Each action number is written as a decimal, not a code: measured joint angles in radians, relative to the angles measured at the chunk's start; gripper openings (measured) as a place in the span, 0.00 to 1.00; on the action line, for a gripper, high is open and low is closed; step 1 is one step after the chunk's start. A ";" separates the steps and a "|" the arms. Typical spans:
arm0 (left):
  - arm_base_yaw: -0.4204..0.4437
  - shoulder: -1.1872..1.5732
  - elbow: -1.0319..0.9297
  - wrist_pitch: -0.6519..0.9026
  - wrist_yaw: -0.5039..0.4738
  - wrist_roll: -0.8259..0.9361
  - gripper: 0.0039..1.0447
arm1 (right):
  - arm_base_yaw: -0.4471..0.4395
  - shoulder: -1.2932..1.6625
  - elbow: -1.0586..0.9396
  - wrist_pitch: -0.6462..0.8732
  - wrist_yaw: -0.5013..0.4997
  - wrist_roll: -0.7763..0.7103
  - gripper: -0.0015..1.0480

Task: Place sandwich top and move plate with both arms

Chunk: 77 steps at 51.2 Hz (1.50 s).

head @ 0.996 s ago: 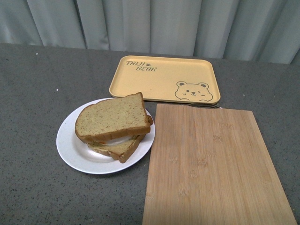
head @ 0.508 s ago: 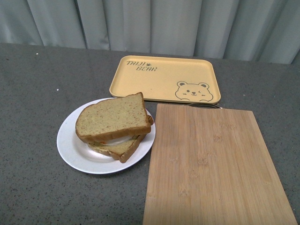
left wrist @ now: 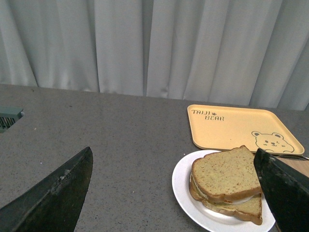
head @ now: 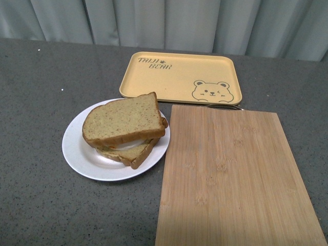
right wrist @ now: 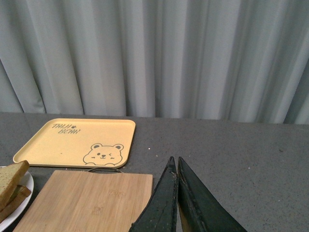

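The sandwich top (head: 123,120), a brown seeded bread slice, lies on a lower slice with white filling between them, on the round white plate (head: 77,154) at the table's left. It also shows in the left wrist view (left wrist: 227,173) on the plate (left wrist: 186,193). My left gripper (left wrist: 176,193) is open and empty, its fingers (left wrist: 53,198) wide apart, held back from the plate. My right gripper (right wrist: 175,166) is shut and empty, over the grey table beside the cutting board. Neither arm shows in the front view.
A bamboo cutting board (head: 230,179) lies right of the plate, close to its rim. A yellow tray (head: 179,79) with a bear drawing sits behind them. Grey curtains (head: 164,23) hang behind the grey table (head: 36,102).
The front view has shifted slightly, so the objects sit a little higher in the picture. The sandwich, plate, board and tray keep their places relative to each other.
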 joint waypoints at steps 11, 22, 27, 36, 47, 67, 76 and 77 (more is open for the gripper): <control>0.000 0.000 0.000 0.000 0.000 0.000 0.94 | 0.000 -0.138 0.000 -0.139 -0.002 0.000 0.01; 0.000 0.000 0.000 0.000 0.000 0.000 0.94 | 0.000 -0.138 0.000 -0.141 -0.002 -0.002 0.34; 0.000 0.000 0.000 0.000 0.000 0.000 0.94 | 0.000 -0.138 0.000 -0.141 -0.002 -0.002 0.47; -0.017 0.331 0.114 -0.144 0.116 -0.187 0.94 | 0.000 -0.138 0.000 -0.141 -0.002 -0.002 0.85; -0.095 0.906 0.226 0.163 0.163 -0.462 0.94 | 0.000 -0.138 0.000 -0.141 -0.002 -0.002 0.91; -0.098 1.664 0.435 0.403 0.302 -0.785 0.94 | 0.000 -0.138 0.000 -0.141 -0.002 -0.002 0.91; -0.101 1.750 0.466 0.430 0.314 -0.782 0.94 | 0.000 -0.138 0.000 -0.141 -0.002 -0.002 0.91; -0.103 1.757 0.470 0.433 0.314 -0.780 0.94 | 0.000 -0.138 0.000 -0.141 -0.002 -0.002 0.91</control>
